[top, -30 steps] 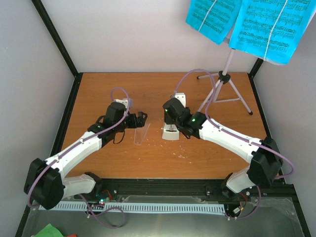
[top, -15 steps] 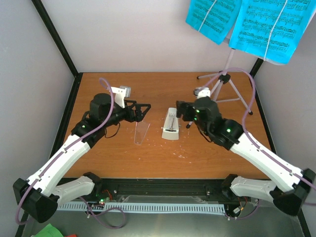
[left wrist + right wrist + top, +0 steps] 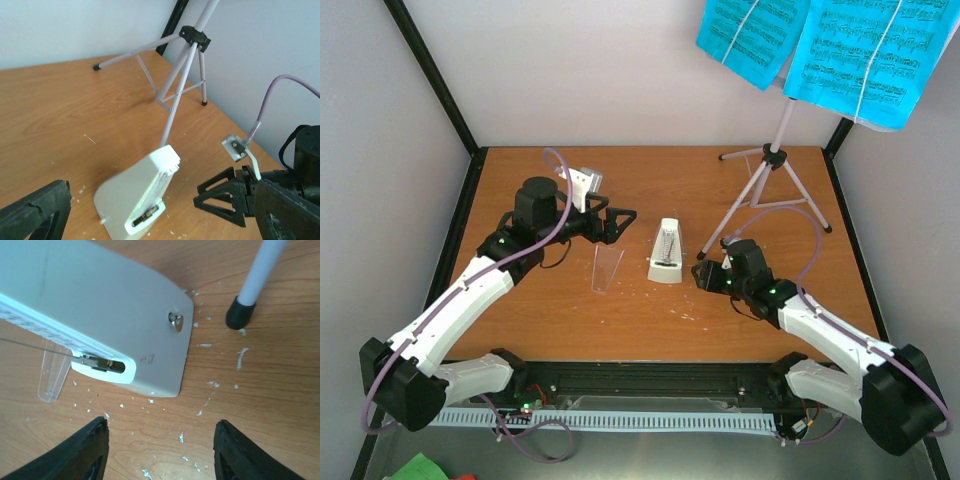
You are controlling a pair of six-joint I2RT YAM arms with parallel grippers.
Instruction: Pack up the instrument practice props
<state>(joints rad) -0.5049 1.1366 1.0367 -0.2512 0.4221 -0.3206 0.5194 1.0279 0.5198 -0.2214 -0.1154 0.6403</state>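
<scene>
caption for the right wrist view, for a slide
Open right pincer hovers near the white metronome, clear cover and stand foot close by.

White pyramid-shaped metronome (image 3: 666,257) standing upright mid-worktop (image 3: 550,330), pendulum face showing. Clear tapered cover (image 3: 606,269) sitting just left of it, apart. Pale lilac tripod music stand (image 3: 772,158) standing back right, legs spread. Cyan sheet-music pages (image 3: 820,45) resting on top of stand.

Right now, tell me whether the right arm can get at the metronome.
Probably yes. The right gripper sits open just beside the metronome, aimed at its base, with nothing between them. The stand's foot is off to one side and the clear cover lies beyond the metronome.
</scene>
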